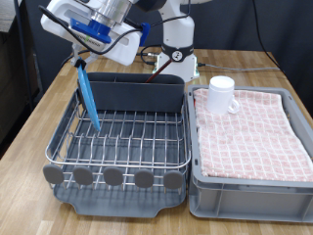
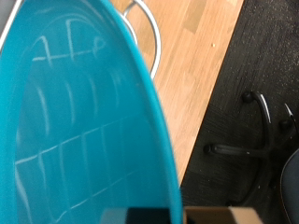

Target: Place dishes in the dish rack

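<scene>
Now | hand (image 1: 80, 57) tilted above dish rack (image 1: 122, 137) | grasping blue plate (image 1: 89, 98) edge-down

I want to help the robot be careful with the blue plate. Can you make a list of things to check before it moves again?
1. Plate held: the blue plate hangs edge-on under the gripper, over the dish rack. Ok.
2. Fingers squeezing the plate: they pinch its top edge. Ok.
3. Plate's lower edge sitting between the rack's wires: it reaches them, but seating is unclear. Cannot tell.
4. Grid beside the plate is bare. Ok.
5. White mug racked: it sits on the pink checked cloth. Not ok.
6. Wooden spoon: its handle shows in the rack's utensil holder. Ok.
</scene>
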### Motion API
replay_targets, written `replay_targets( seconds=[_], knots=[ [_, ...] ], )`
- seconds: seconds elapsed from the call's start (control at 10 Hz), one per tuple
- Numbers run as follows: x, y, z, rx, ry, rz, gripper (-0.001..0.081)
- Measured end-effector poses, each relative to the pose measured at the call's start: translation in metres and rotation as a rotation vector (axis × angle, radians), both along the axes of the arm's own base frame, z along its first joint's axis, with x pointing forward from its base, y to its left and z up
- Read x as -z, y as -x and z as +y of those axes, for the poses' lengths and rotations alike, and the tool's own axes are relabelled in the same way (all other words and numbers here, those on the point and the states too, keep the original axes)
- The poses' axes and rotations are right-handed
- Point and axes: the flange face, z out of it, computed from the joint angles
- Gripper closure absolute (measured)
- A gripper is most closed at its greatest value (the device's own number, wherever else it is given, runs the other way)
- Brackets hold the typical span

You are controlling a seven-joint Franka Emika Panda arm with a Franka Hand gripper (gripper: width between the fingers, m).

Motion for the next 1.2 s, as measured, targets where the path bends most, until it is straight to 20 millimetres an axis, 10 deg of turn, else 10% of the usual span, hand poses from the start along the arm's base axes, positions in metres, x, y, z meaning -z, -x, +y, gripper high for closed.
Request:
replay_targets(
  seconds=[1.2],
  knots=[
    [0.045,-0.02,0.007,0.07,-0.039,0.014,0.0783]
  ],
)
